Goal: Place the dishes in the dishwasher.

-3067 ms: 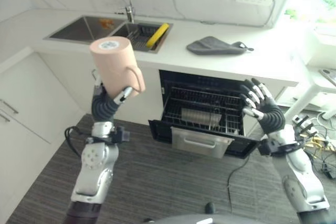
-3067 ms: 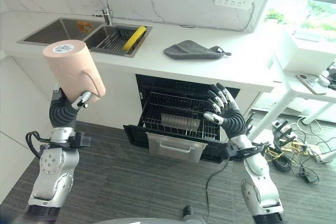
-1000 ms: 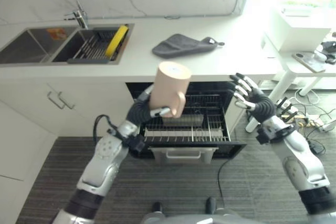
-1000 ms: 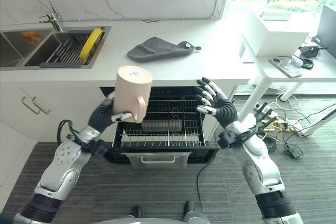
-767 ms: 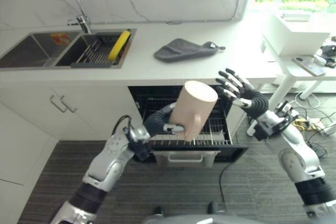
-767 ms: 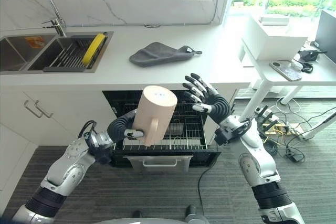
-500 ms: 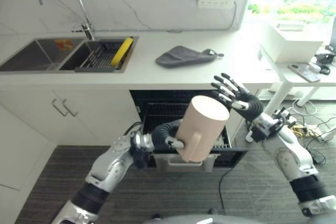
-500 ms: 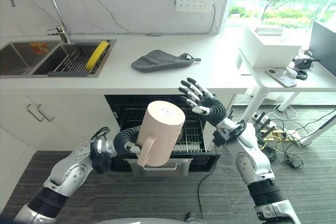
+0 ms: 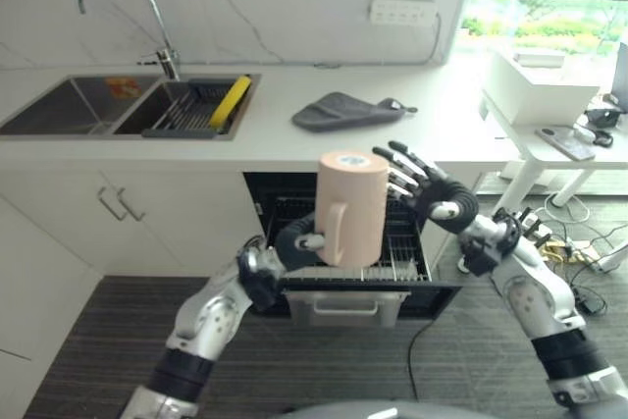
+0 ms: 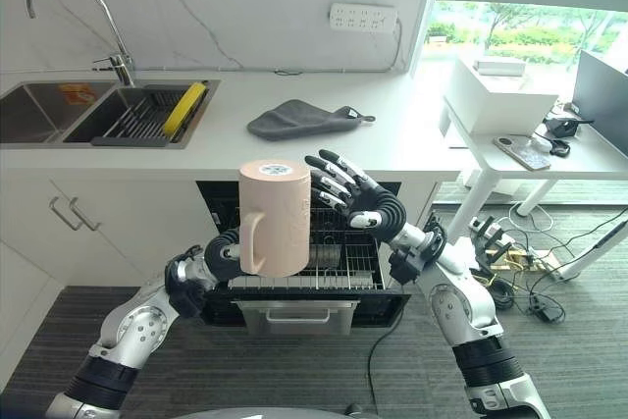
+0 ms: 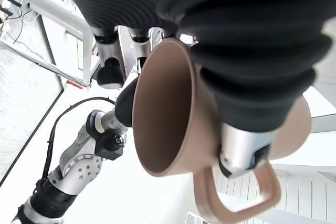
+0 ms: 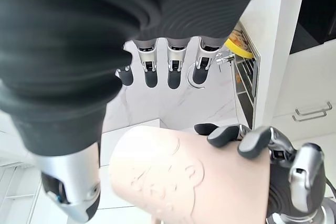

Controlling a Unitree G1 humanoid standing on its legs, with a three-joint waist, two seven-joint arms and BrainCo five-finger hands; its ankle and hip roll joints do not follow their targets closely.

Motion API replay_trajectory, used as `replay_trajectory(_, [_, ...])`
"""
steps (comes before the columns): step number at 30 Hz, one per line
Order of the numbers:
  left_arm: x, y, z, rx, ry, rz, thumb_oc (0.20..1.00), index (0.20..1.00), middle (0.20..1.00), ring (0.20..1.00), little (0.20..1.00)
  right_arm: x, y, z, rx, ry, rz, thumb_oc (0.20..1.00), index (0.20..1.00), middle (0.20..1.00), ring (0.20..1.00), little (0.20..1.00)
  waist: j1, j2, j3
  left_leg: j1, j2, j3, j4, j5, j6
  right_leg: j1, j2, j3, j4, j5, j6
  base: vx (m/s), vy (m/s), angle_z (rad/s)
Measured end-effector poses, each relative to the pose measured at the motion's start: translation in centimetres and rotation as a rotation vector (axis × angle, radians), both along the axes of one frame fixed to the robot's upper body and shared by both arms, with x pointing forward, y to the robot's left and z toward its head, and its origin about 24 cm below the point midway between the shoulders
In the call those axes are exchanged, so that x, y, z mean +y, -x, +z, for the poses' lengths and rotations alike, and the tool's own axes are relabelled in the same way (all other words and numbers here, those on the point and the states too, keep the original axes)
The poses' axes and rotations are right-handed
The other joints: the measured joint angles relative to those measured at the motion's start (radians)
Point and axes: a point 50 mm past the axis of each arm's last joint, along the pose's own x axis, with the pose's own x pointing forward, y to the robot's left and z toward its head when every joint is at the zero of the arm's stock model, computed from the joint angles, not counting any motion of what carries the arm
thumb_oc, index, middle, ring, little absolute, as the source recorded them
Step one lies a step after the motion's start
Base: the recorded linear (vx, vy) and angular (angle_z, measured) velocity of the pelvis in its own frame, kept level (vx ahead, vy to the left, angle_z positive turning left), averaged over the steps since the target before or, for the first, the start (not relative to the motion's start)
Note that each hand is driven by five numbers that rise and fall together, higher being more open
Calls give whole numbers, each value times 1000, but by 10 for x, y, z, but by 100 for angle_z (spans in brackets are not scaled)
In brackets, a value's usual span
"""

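A large beige mug [image 9: 351,208] is held mouth down, handle toward me, above the open dishwasher [image 9: 345,303]. My left hand [image 9: 297,240] is shut on the mug low on its handle side; in the left wrist view a finger [image 11: 242,153] presses the mug [image 11: 173,114] just above the handle [image 11: 239,195]. My right hand [image 10: 361,201] is open with spread fingers close against the mug's right side; I cannot tell whether it touches. In the right wrist view its straight fingers [image 12: 157,72] stand past the mug [image 12: 184,182]. The wire rack [image 9: 404,242] is pulled out.
The white counter [image 9: 285,139] holds a grey cloth [image 9: 345,110]. The sink [image 9: 88,105] at the left has a yellow dish [image 9: 232,100] in a drain rack and a tall tap [image 9: 128,12]. A white side table [image 9: 549,149] stands at the right.
The view has shifted as I moved in. The mug has swung from tilted to straight up and down and a little left. My right hand has come in close to its side.
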Motion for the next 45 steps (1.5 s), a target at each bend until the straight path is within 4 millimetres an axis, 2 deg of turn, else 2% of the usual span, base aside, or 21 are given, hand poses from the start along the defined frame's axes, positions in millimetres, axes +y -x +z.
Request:
replay_trajectory(8, [3, -1, -8, 23, -47, 25, 200, 200, 200, 200, 200, 5, 4, 5, -22, 6, 54, 1000, 1000, 1000, 1000, 1000, 1, 1, -1, 0, 0, 1, 0, 0, 0, -1, 0, 1, 0, 0, 0, 0, 0, 0])
replay_trajectory(19, [11, 0, -12, -13, -192, 26, 200, 200, 200, 200, 200, 8, 3, -2, 53, 29, 63, 1000, 1000, 1000, 1000, 1000, 0, 1, -2, 0, 0, 1, 0, 0, 0, -1, 0, 1, 0, 0, 0, 0, 0, 0])
replay_trajectory(26, [10, 1, -13, -16, -198, 19, 200, 200, 200, 200, 200, 10, 3, -4, 76, 38, 63, 1000, 1000, 1000, 1000, 1000, 1, 1, -2, 0, 0, 1, 0, 0, 0, -1, 0, 1, 0, 0, 0, 0, 0, 0])
replay_trajectory(38, [10, 0, -13, -14, -205, 34, 200, 200, 200, 200, 200, 24, 6, -14, 89, 130, 102, 1000, 1000, 1000, 1000, 1000, 1, 1, -2, 0, 0, 1, 0, 0, 0, -1, 0, 1, 0, 0, 0, 0, 0, 0])
replay_trajectory(45, [10, 0, -13, -15, -205, 35, 200, 200, 200, 200, 200, 24, 6, -14, 82, 148, 98, 1000, 1000, 1000, 1000, 1000, 1, 1, -2, 0, 0, 2, 0, 0, 0, -1, 0, 1, 0, 0, 0, 0, 0, 0])
